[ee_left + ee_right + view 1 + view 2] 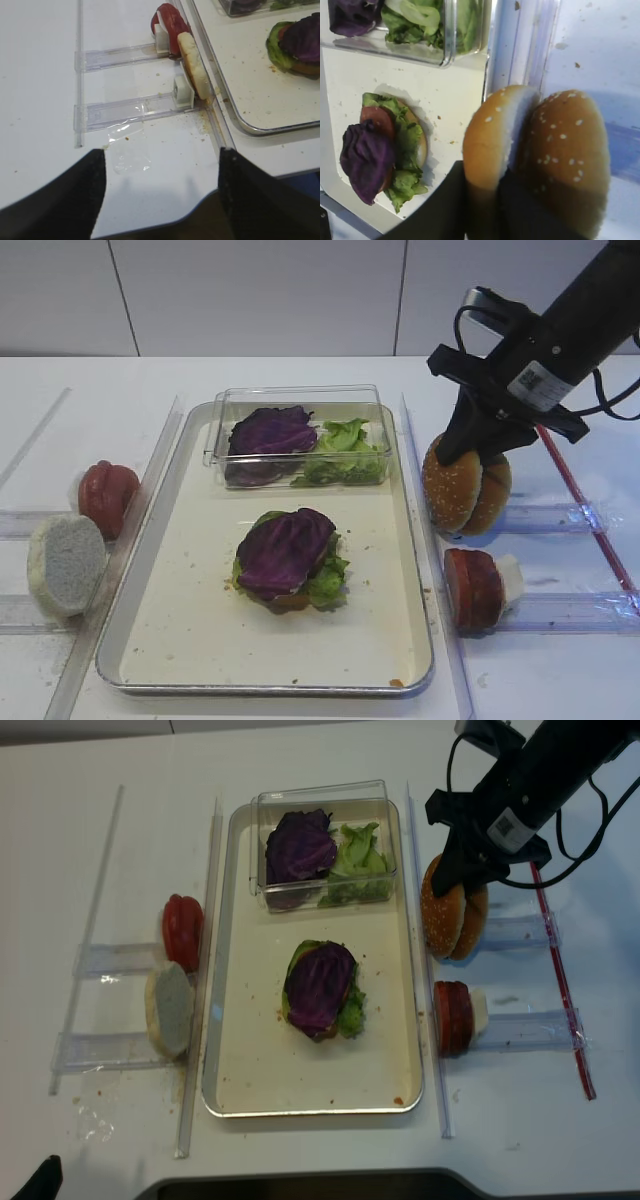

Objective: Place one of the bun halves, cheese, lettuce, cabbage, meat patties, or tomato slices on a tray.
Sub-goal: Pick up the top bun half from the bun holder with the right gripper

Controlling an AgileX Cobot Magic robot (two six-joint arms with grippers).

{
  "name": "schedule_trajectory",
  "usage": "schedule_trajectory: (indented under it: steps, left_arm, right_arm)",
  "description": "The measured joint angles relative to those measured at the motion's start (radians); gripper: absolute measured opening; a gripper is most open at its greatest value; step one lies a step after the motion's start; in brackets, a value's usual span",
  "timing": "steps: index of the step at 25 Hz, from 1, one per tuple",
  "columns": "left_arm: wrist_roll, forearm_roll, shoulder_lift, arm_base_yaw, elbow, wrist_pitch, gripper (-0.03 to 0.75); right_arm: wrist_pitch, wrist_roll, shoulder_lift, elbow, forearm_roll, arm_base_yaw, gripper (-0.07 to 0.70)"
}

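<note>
Just right of the tray (200,625), at a clear rack (560,515): right gripper (470,445) clenched on one of the bun halves (450,490), one finger on either face. Upright against a seeded twin (492,495), apparently not yet lifted. On the tray already: a part-built burger (290,560) of bun base, lettuce (328,582) and tomato, topped with cabbage (285,545), plus a clear box (300,395) of spare leaves. Left to do, by this reading: lifting the bun across and setting it down on the tray. Left gripper (162,165) spread wide, grasping nothing, high over the white table (540,680). Crumbs and taped-down racks on the table, with tomato slices (472,588) to the right and a pale bun half (65,560) to the left. Plain white panelled wall (250,290) behind.
</note>
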Motion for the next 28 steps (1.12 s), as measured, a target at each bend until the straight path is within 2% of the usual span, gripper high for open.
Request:
schedule_trajectory:
  steps: [28]
  left_arm:
    - [0.0,0.0,0.0,0.0,0.0,0.0,0.44]
  right_arm:
    - [-0.002,0.005,0.0,0.0,0.0,0.0,0.125]
